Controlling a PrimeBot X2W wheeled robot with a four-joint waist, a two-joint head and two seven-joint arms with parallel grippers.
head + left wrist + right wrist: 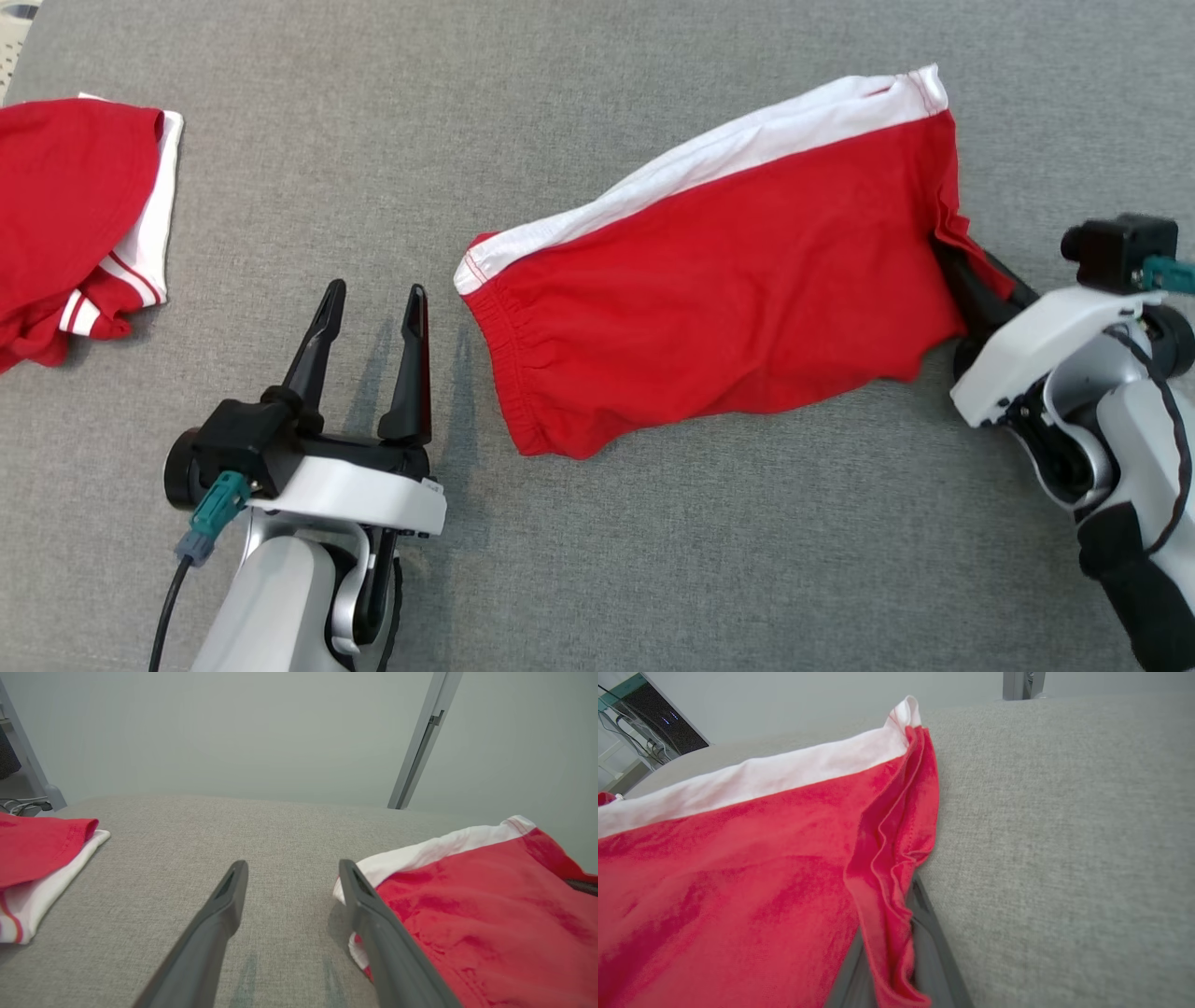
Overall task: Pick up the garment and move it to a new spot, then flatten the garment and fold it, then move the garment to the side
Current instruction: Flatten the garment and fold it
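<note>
The garment (719, 280) is a pair of red shorts with a white side stripe, lying spread and slanted on the grey surface. My right gripper (966, 271) is shut on its right hem, and red cloth drapes over the dark fingers (924, 947); a bunched fold of hem (887, 868) runs between them. My left gripper (371, 317) stands open just left of the elastic waistband, touching nothing. In the left wrist view that open gripper (292, 872) has bare fabric between its fingers, and the garment (467, 905) lies beyond the right finger.
A second red and white garment (75, 224) lies crumpled at the far left edge (42, 858). The grey cloth-covered surface (597, 560) stretches all around. A metal post (423, 742) stands behind the far edge.
</note>
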